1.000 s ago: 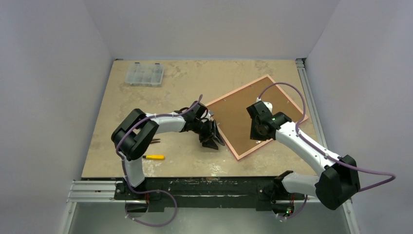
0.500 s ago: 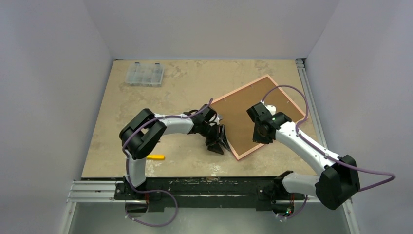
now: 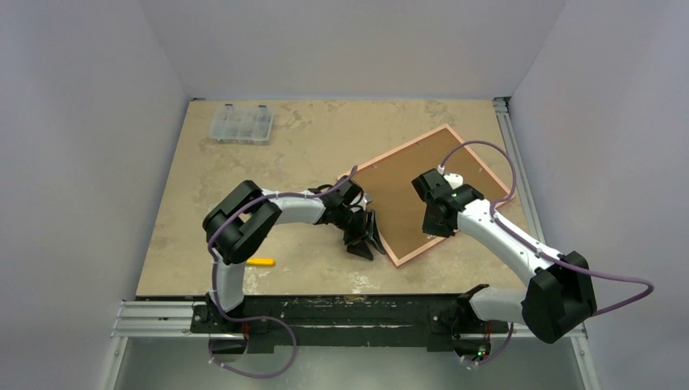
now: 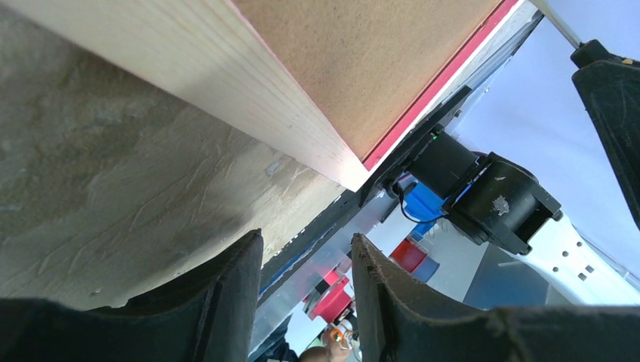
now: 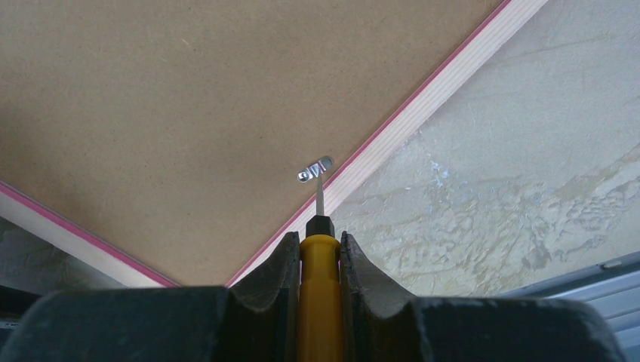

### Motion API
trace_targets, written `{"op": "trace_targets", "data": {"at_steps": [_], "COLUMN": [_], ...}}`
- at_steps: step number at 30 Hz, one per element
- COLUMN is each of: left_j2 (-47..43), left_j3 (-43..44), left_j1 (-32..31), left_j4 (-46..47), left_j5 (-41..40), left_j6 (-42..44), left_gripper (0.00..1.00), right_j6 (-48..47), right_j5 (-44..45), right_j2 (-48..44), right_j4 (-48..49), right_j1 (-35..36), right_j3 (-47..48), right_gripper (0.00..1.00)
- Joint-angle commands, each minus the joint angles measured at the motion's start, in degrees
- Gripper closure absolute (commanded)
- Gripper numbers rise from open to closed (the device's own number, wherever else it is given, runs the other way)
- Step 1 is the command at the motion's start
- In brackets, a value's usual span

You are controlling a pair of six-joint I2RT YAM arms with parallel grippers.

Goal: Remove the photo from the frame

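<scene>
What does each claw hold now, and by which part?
Right claw grips the yellow-handled screwdriver by its handle; left claw holds nothing.

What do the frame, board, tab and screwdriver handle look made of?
Frame: likely wood, pale grain lines, pink painted edge.
Board: probably fibreboard, matte brown, finely speckled.
Tab: metal, shiny silver.
Screwdriver handle: seemingly plastic, smooth glossy yellow.

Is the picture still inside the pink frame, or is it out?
In. The photo lies face down, its brown back filling the frame, with a small metal clip resting on it near the edge.
</scene>
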Motion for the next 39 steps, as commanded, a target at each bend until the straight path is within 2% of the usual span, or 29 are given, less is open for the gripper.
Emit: {"op": "trace_targets", "data": {"at_steps": [1,12,23,29,35,39], "left_j2": [0.41,0.42,0.43,0.23,0.26,0.16], "left_j3": [1.97,2.06,1.9,1.88,1.88,1.88], "left_j1": [-0.49,-0.63,-0.78,-0.77,-0.77,-0.76], "left_j4": [0.83,0.9,0.76,0.67,0.6,0.64], "left_j5": [1.81,2.34,2.59,2.58,2.59,2.58], "left_j6": [0.98,0.72,0.63,0.63,0.54,0.61], "left_gripper": [0.55,0.55,0.55,0.55,0.55,0.55], "right_j6": [1.2,-0.24,3.3,4.26,4.97,4.23], "right_j5": [1.77,-4.4,2.88,3.89,3.54,1.08], "right_j2": [-0.3,-1.25,1.37,1.42,2.0,1.41], "right_j4": [0.51,1.98,-2.89,-4.66,-2.87,2.43], "right_j1": [-0.79,-0.75,-0.79,-0.66,-0.67,-0.67], "right_j3": [-0.1,-1.55,-0.85,-0.47,-1.75,-3.42], "right_gripper": [1.0,1.0,1.0,1.0,1.0,1.0]}}
